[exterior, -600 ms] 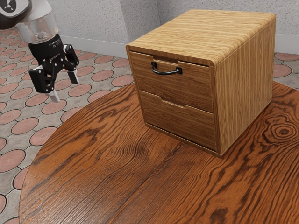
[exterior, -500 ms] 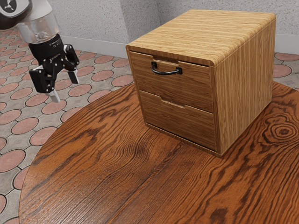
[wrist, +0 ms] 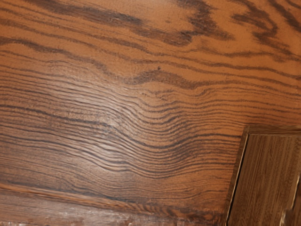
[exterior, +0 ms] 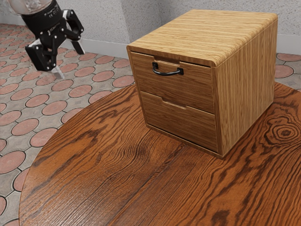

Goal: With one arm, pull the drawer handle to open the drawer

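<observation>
Tool (exterior: 69,62) higher now (2 drawers (exterior: 181,92) closed)

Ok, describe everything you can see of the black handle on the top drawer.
The black handle is a thin, metal-looking bar bent into a shallow U, both ends fixed near the upper edge of the top drawer, toward that front's left side in the exterior view. It sits just under a notch in the wood. The drawer looks shut, flush with the cabinet. Nothing touches the handle; the open hand hangs far off at that view's upper left.
</observation>
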Controlling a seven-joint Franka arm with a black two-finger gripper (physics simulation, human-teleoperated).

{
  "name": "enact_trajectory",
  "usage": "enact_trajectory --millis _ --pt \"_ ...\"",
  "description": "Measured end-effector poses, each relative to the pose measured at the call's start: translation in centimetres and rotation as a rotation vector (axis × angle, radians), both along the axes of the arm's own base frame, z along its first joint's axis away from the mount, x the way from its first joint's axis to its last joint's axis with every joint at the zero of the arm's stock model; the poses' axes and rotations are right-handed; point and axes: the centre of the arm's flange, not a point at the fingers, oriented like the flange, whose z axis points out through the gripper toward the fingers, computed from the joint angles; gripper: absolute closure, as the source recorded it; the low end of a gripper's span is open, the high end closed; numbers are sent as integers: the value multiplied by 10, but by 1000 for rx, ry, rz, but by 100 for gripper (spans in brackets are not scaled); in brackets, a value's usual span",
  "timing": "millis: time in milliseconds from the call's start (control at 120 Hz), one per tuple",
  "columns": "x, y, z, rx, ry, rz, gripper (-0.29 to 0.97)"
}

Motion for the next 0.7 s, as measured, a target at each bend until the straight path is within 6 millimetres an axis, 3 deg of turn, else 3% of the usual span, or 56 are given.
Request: enact_trajectory --millis 67,150,200,267,350,500,592,700 --pt "22 -51 -10 11 -14 -89 2" --pt "59 -117 -45 0 3 -203 2" --pt "72 -139 -60 -6 5 -233 2" --pt "77 -137 -59 -8 -22 -214 2" --pt "61 -130 -31 12 -94 -180 2" --pt "40 -147 -11 45 -189 -176 6" --pt "9 -148 -28 68 -216 -171 8" --pt "19 -114 -61 18 -266 -136 10"
